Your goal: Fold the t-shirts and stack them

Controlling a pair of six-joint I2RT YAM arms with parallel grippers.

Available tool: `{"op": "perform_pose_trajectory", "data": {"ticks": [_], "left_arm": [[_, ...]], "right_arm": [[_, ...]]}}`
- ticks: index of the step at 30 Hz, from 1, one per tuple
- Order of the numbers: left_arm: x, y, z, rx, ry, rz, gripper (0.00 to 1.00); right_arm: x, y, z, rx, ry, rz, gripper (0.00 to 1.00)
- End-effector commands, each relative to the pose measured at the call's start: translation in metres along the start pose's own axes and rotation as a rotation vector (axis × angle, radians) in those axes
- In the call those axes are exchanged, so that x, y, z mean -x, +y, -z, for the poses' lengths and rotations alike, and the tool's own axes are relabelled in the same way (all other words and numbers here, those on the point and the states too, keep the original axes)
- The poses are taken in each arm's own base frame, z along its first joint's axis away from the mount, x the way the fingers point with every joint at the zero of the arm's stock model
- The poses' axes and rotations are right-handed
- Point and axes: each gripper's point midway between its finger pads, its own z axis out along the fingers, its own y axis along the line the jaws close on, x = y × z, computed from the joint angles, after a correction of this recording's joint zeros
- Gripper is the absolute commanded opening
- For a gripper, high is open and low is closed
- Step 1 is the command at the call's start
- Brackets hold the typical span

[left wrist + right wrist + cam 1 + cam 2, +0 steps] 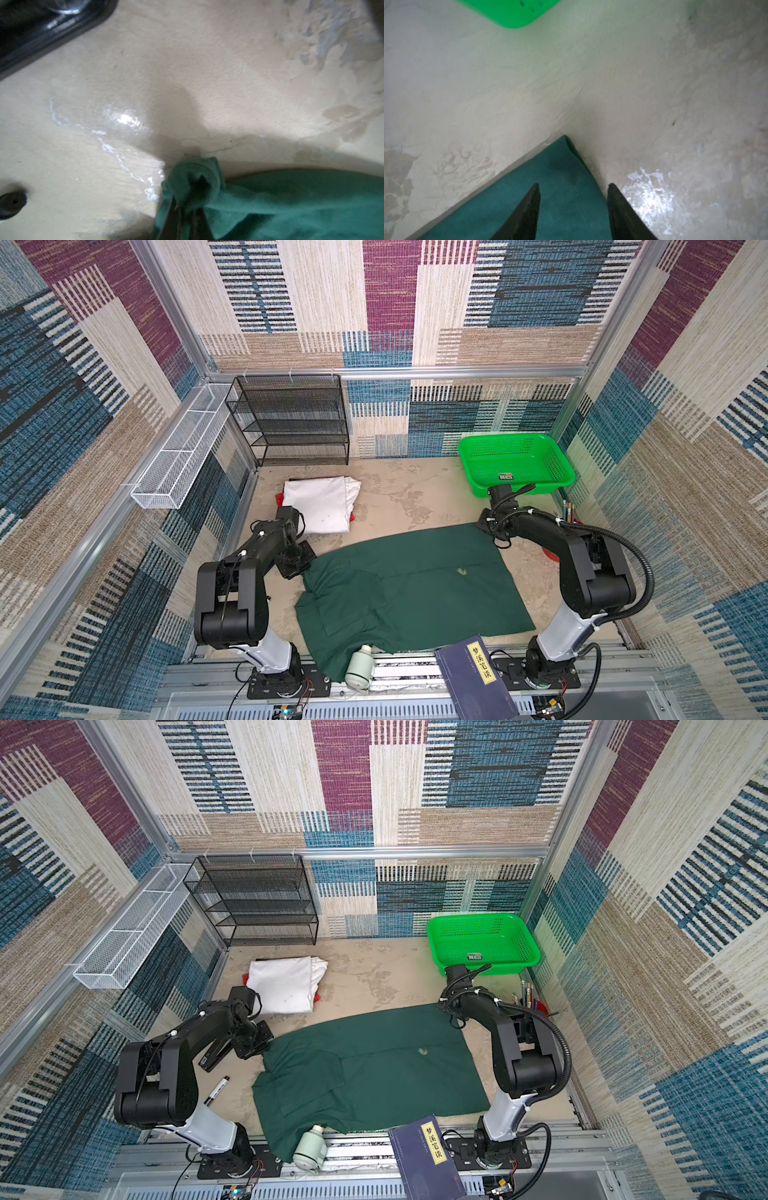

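A large dark green t-shirt [415, 593] [374, 1069] lies spread on the table's middle, its near edge hanging over the front rail. My left gripper [305, 568] [187, 207] is shut on a bunched far-left corner of this shirt [291, 199]. My right gripper [574, 185] stands open just over the far-right corner of the green cloth [550, 176], with nothing pinched between its fingers [529, 207]. In both top views the wrist hides those jaws. A folded white t-shirt [320, 506] rests on a red one [280, 499] at the far left.
A bright green plastic basket [515, 462] sits at the far right, a black mesh rack [291, 423] at the back. A blue book [478, 676] and a pale bottle [360, 668] lie on the front rail. A marker [217, 1090] lies near the left arm.
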Motion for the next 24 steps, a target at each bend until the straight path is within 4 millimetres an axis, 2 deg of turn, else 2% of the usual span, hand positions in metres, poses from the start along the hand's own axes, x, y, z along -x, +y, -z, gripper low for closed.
{"op": "perform_pose_trajectory", "data": {"ticks": [1,5,7,12,15,19,24], "left_arm": [[-0.006,-0.001,0.000,-0.012,0.021,-0.016,0.00],[-0.007,0.000,0.000,-0.011,0.026,-0.019,0.00],[-0.007,0.000,0.001,-0.009,0.025,-0.019,0.00],[-0.006,0.000,0.003,-0.010,0.017,-0.023,0.00],[-0.006,0.001,0.003,-0.008,0.019,-0.025,0.00],[-0.007,0.003,0.004,0.003,0.015,-0.031,0.00],[0.004,0.006,0.015,0.007,-0.028,-0.054,0.00]], "right_arm": [[0.009,-0.001,-0.008,-0.008,-0.039,-0.027,0.54],[0.001,-0.002,-0.019,0.003,-0.014,-0.038,0.50],[-0.008,0.000,-0.022,0.021,0.014,-0.042,0.38],[-0.023,-0.002,-0.023,0.056,0.039,-0.043,0.28],[-0.028,-0.002,-0.023,0.072,0.051,-0.033,0.14],[-0.027,-0.002,-0.019,0.091,0.037,-0.027,0.00],[-0.014,-0.004,-0.002,0.105,-0.031,-0.015,0.00]]}}
